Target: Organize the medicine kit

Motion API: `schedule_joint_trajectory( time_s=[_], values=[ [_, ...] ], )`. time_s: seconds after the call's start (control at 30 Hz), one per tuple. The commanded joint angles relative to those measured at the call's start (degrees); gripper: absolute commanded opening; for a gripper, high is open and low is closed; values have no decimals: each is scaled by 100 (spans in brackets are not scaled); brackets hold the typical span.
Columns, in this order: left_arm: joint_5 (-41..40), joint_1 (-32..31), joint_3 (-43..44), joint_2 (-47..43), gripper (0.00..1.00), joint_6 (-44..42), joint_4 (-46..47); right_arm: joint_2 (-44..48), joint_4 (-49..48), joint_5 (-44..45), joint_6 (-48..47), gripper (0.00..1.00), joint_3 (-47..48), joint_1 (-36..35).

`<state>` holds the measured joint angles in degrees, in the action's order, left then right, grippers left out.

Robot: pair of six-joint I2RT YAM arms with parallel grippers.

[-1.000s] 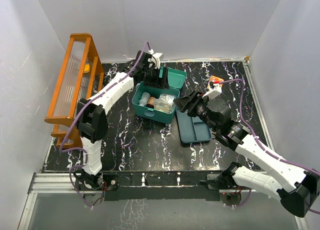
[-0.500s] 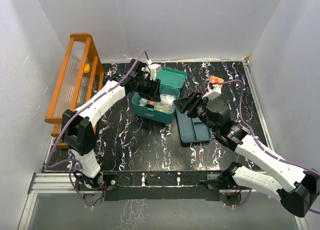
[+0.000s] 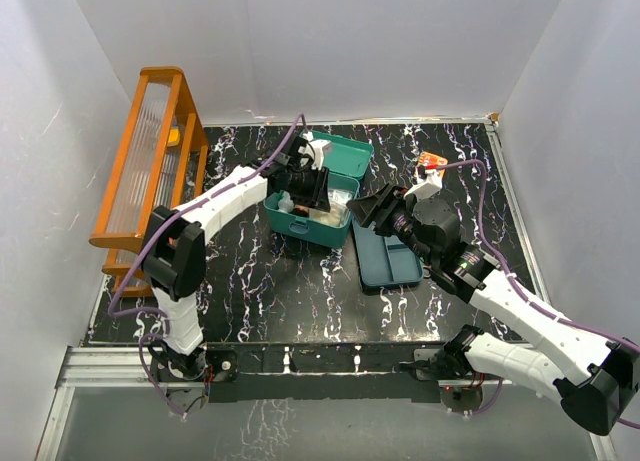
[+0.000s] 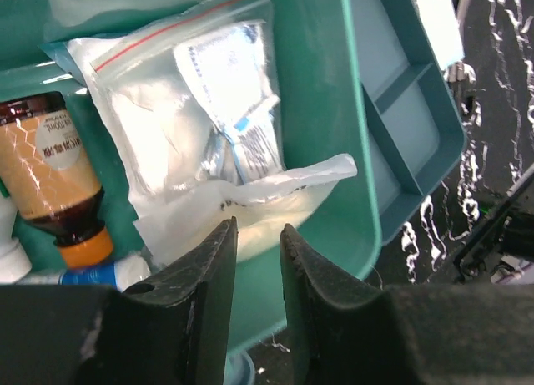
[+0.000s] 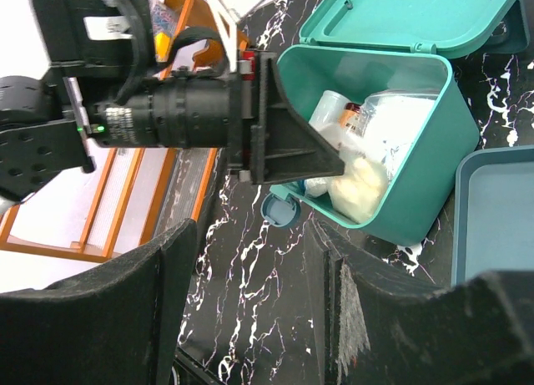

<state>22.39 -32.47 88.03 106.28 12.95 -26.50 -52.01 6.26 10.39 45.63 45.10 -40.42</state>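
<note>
Black marbled bench (image 3: 260, 291) holds the open medicine kit (image 3: 312, 231) near its far edge, left tool (image 4: 257, 235) narrow at a white pouch (image 4: 250, 197) inside, grip unclear, right tool (image 5: 250, 239) wide and empty, so contents are probably being rearranged, next calling for a firm pinch.

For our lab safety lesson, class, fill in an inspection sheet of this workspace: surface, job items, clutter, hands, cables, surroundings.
Surface: black white-veined marble tabletop.
Job's things: teal plastic medicine box open, lid tipped back; brown bottle with orange cap, clear zip bag and white pouch inside; teal compartment tray beside it.
Clutter: small orange-and-white item near the far right.
Hands: left hand in the box, fingers nearly together at the pouch, grip unclear; right hand open, empty.
Cables: purple cables loop over the workspace.
Surroundings: orange wooden rack at left; white walls.
</note>
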Motion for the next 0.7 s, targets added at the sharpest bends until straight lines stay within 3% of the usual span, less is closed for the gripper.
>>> schedule_joint_trajectory(
  time_s=[0.0,0.67],
  values=[
    [-150,-57,203,349,28,153,182,110,-199,96,58,52,-28,18],
    [-772,-84,466,1099,38,223,841,60,-187,130,8,52,-45,18]
  ],
)
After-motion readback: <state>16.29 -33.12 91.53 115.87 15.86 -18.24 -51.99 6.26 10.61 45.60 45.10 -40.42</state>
